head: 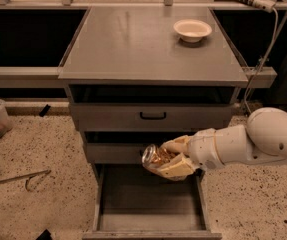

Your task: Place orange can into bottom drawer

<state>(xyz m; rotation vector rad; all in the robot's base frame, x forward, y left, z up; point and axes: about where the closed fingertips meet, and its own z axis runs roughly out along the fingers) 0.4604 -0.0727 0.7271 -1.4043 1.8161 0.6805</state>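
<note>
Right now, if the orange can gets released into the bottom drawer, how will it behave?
Probably rolls: the orange can is held roughly sideways in the gripper, above the flat floor of the bottom drawer. Wrinkly skin suggests thin, dentable metal, so likely light. Shiny surface may slip in the jaws.

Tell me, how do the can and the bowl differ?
The can is shiny orange-gold; the bowl is plain cream. The can is tilted sideways in the gripper, held over the open bottom drawer; the bowl sits upright on the cabinet top, untouched. The can is narrow, the bowl wide and shallow. Both are small and round.
</note>
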